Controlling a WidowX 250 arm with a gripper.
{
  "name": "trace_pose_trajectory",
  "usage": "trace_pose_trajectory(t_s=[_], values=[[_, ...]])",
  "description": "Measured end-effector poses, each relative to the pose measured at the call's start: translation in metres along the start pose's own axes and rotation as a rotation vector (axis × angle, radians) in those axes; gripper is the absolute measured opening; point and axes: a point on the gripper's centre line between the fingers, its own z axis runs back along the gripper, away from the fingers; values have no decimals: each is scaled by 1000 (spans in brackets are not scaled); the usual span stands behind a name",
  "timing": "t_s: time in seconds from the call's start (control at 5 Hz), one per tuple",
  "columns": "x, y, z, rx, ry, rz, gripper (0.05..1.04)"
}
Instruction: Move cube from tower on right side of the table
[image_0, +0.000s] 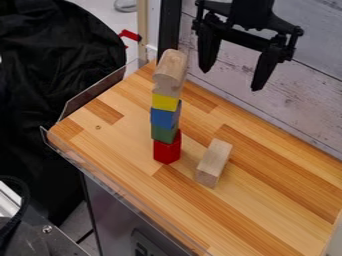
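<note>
Gripper (230, 80) has a black finish overall. The central housing (251, 14) is dark and blocky, widening into sloped shoulders. A straight black crossbar (239, 39) runs below, with gaps between it and the shoulders. Small knobbly protrusions mark the outer joints. The two black fingers (208, 50) are long and taper to narrow tips.

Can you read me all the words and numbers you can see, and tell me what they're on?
Dark plate below the table: pale marks, too small and cut off to read.
Tower: no words or numbers that I can see.
Loose block: none that I can see.
Gripper: none that I can see.
</note>
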Motion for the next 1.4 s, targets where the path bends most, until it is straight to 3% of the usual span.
trace_pose_trajectory(t_s=[0.2, 0.6, 1.0, 1.4], values=[[-2, 1, -9, 10, 31, 0, 1000], [0, 5, -8, 12, 33, 7, 1000], [9, 6, 7, 10, -27, 9, 1000], [23, 40, 25, 11, -72, 115, 1000]])
